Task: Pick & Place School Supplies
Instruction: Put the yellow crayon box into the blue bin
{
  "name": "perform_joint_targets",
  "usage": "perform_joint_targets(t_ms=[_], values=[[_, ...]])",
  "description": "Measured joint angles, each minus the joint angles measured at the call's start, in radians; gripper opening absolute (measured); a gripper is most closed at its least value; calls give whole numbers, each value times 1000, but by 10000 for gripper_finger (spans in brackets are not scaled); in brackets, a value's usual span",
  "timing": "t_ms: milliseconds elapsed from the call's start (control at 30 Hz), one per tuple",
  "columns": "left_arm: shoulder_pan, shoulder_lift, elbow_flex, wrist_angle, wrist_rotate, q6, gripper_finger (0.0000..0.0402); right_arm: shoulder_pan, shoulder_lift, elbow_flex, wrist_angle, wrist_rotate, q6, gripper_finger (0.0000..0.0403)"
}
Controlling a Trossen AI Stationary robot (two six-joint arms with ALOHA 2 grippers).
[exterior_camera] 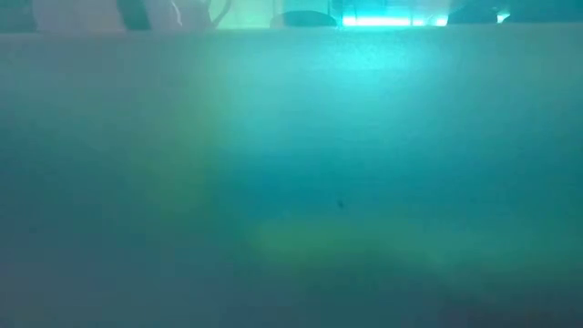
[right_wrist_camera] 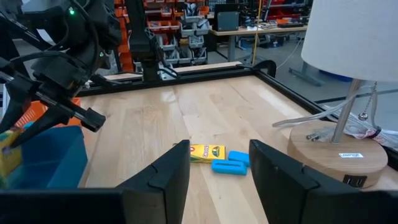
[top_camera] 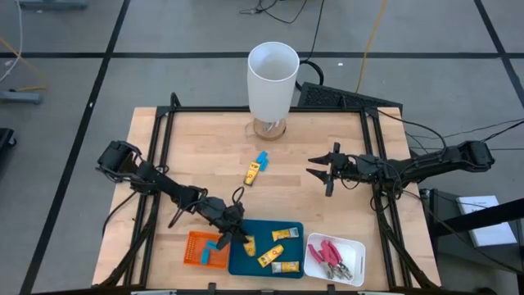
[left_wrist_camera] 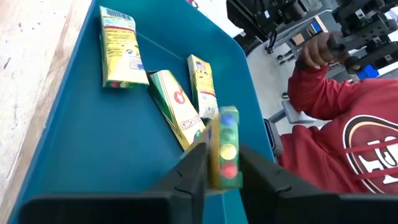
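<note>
My left gripper (left_wrist_camera: 222, 167) hangs over the left part of the teal tray (top_camera: 295, 246) and is shut on a yellow crayon box (left_wrist_camera: 225, 146). Three more yellow boxes (left_wrist_camera: 121, 46) lie flat on the tray floor. My right gripper (top_camera: 318, 174) is open and hovers right of table centre, touching nothing. It points toward a yellow box (right_wrist_camera: 206, 152) and two light-blue blocks (right_wrist_camera: 229, 167) lying flat side by side on the wood (top_camera: 255, 168). Red-handled pliers (top_camera: 330, 254) lie in the white tray. Two light-blue blocks sit in the orange tray. The low view shows only a teal blur. My left gripper pinches the yellow crayon box between its two fingers (left_wrist_camera: 194, 163), one on each side face near the end with coloured dots (left_wrist_camera: 227, 152). The fingers slant down from the table's left. Whether the box touches the tray floor, I cannot tell.
A tall white lamp (top_camera: 273, 70) stands on a round wooden base (right_wrist_camera: 333, 149) at the far middle, its cord trailing off. The orange tray (top_camera: 196, 254), teal tray and white tray (top_camera: 356, 250) line the near edge. A person in a red shirt (left_wrist_camera: 348, 137) is beyond the near edge.
</note>
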Motion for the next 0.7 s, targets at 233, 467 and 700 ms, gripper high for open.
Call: perform_joint_targets(t_ms=[233, 467, 700], values=[[0, 0, 0, 1, -1, 25, 128, 0, 0, 0, -6, 0, 0, 155], [1, 0, 0, 5, -27, 82, 158, 0, 0, 0, -7, 0, 0, 155], [2, -1, 0, 75, -27, 85, 172, 0, 0, 0, -7, 0, 0, 155]])
